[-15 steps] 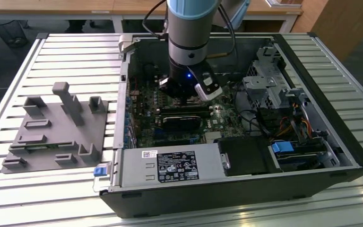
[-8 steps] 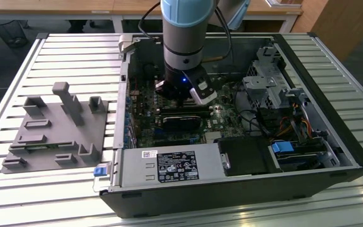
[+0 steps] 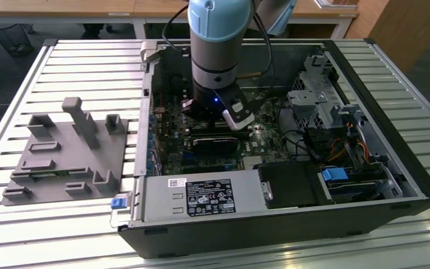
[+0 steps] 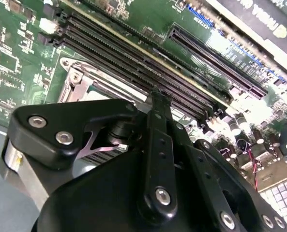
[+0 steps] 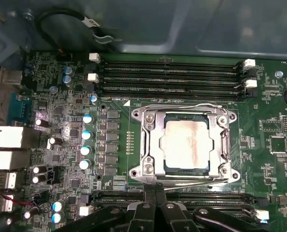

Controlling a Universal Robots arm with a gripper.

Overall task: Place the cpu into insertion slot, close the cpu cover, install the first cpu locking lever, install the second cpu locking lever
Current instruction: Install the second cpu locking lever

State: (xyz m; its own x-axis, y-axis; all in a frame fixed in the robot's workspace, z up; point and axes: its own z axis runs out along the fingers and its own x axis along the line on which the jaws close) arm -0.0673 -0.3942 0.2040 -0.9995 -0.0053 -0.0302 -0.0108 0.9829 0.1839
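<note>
Pale slatted metal makes up the counter [image 3: 65, 56], which fills the exterior view from edge to edge, with wooden desks along the upper edge of the frame. At the left of that frame a grey plastic fixture tray [image 3: 62, 157] lies on the slats, its posts standing upright. Right of it, filling the centre and right, sits an open black computer case [image 3: 275, 224], side panel off, with the green motherboard [image 3: 170, 151] exposed inside and a labelled power supply [image 3: 204, 197] at the lower centre. The arm [image 3: 216, 39] comes down from the upper centre into the case, over the board. In the first wrist view the cpu [image 5: 186, 144], a flat square with a silvery-beige, slightly smudged top, sits seated in the insertion slot [image 5: 168, 119] at the centre of the frame, between two banks of long black memory slots [image 5: 172, 75]. The cpu cover [image 5: 152, 145], a silvery frame with a large window, lies flat down around the chip. The gripper [image 5: 156, 194] shows at the lower centre of that frame, fingers drawn close together with nothing between them, its tips just at the socket's near edge.
</note>
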